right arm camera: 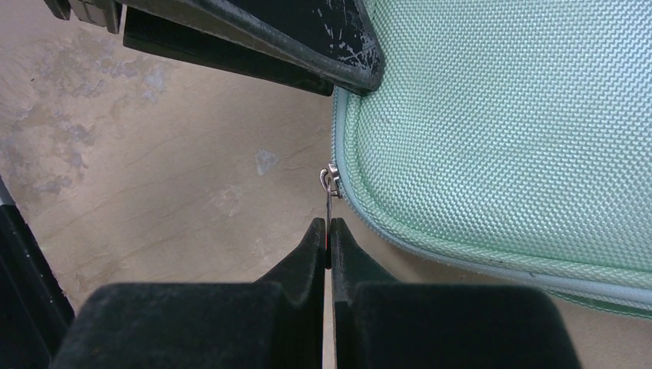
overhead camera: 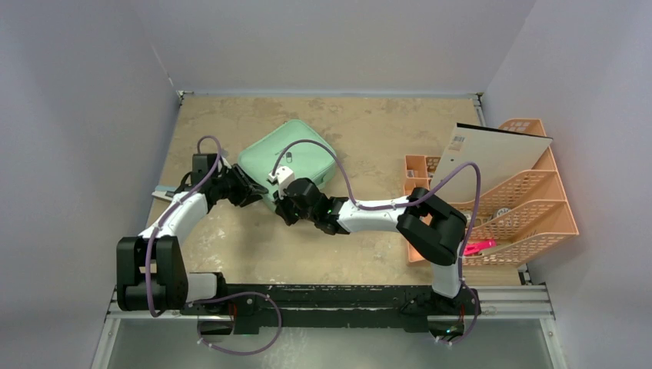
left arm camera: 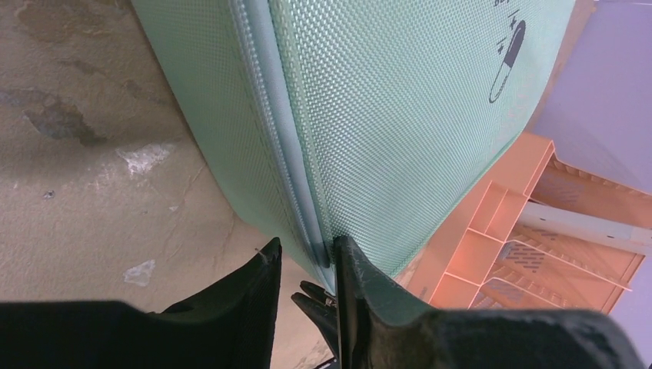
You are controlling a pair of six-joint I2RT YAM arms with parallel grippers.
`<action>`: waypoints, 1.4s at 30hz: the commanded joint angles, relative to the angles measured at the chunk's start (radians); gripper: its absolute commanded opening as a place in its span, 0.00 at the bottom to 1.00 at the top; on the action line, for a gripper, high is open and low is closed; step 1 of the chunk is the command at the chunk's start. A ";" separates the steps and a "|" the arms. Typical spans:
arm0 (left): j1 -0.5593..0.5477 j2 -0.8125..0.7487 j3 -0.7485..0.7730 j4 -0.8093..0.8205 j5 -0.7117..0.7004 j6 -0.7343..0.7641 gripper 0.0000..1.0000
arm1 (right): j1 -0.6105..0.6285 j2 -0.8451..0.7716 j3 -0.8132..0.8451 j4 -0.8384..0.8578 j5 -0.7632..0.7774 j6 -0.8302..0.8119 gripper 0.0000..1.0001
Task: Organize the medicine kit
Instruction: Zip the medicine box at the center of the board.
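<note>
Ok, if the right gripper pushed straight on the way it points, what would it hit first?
The right gripper, shut on the zipper pull, would likely meet the medicine kit's corner first; a finger of the left gripper lies just beyond, depth unclear.

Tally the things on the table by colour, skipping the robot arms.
Mint green: 1, medicine kit
Peach: 1, lattice rack
White: 1, board in rack
Pink: 1, item in rack
Pale: 1, half-hidden strip at left
Total: 5

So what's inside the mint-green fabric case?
Hidden: the mint-green fabric case is closed. Only lid, black pill logo and zipper seam show; right jaws pinch the zipper pull.
</note>
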 commanded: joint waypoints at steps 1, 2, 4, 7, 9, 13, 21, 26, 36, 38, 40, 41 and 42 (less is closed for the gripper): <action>-0.003 0.042 -0.006 0.006 -0.139 0.027 0.25 | 0.011 -0.048 -0.014 -0.004 0.033 0.002 0.00; -0.003 0.053 -0.001 0.003 -0.148 0.038 0.23 | 0.012 -0.058 -0.029 -0.019 0.031 0.002 0.00; -0.002 0.084 0.013 -0.019 -0.158 0.058 0.21 | 0.012 -0.085 -0.077 -0.025 0.037 0.002 0.00; -0.001 0.113 0.023 -0.038 -0.173 0.077 0.19 | 0.009 -0.118 -0.137 -0.015 0.055 0.002 0.00; 0.000 0.116 0.021 -0.039 -0.186 0.081 0.18 | 0.003 -0.130 -0.166 -0.009 0.064 0.002 0.00; -0.001 0.114 0.031 -0.055 -0.206 0.096 0.17 | -0.024 -0.157 -0.212 0.010 0.085 0.002 0.00; 0.001 0.125 0.056 -0.104 -0.252 0.136 0.16 | -0.126 -0.208 -0.239 -0.022 0.085 0.002 0.00; 0.000 0.141 0.060 -0.105 -0.247 0.134 0.16 | -0.159 -0.203 -0.237 -0.027 0.099 0.002 0.00; 0.000 0.155 0.064 -0.116 -0.251 0.151 0.16 | -0.256 -0.186 -0.180 -0.060 0.135 0.002 0.00; 0.000 0.168 0.067 -0.114 -0.245 0.151 0.16 | -0.275 -0.186 -0.168 -0.072 0.151 0.002 0.00; 0.000 0.176 0.074 -0.114 -0.236 0.151 0.16 | -0.289 -0.186 -0.156 -0.087 0.170 -0.190 0.00; -0.001 0.176 0.079 -0.107 -0.228 0.150 0.16 | -0.294 -0.187 -0.152 -0.093 0.179 -0.211 0.00; 0.000 0.173 0.082 -0.094 -0.215 0.149 0.16 | -0.295 -0.188 -0.148 -0.105 0.180 -0.212 0.00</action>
